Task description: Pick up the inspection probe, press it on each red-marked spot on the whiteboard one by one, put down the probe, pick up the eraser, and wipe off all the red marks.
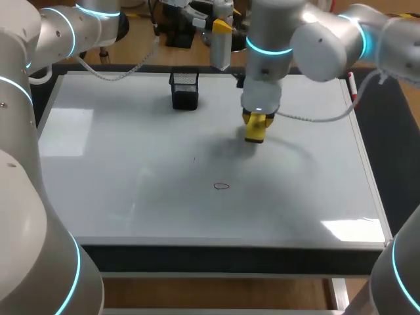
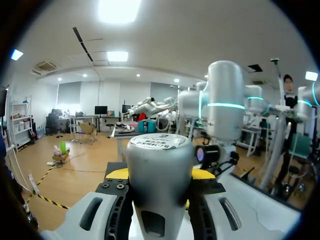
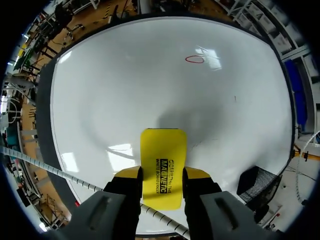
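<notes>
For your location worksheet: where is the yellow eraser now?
Head view: the eraser is in the right gripper, over the whiteboard, right of the black mesh holder.

Head view overlooks the whiteboard (image 1: 131,170), shared closer by right wrist; left wrist faces roomward.

- You have a yellow eraser (image 3: 162,167) with black lettering.
- Your whiteboard (image 1: 131,170) is white, with one red oval mark (image 1: 222,186).
- Your probe (image 2: 160,170) is silver-grey.
- Your mesh holder (image 1: 184,88) is black.
- Your right arm (image 1: 328,42) is grey, ringed cyan.

Robotics lab, robot arms (image 1: 289,39), whiteboard (image 1: 131,170) worktable
</notes>
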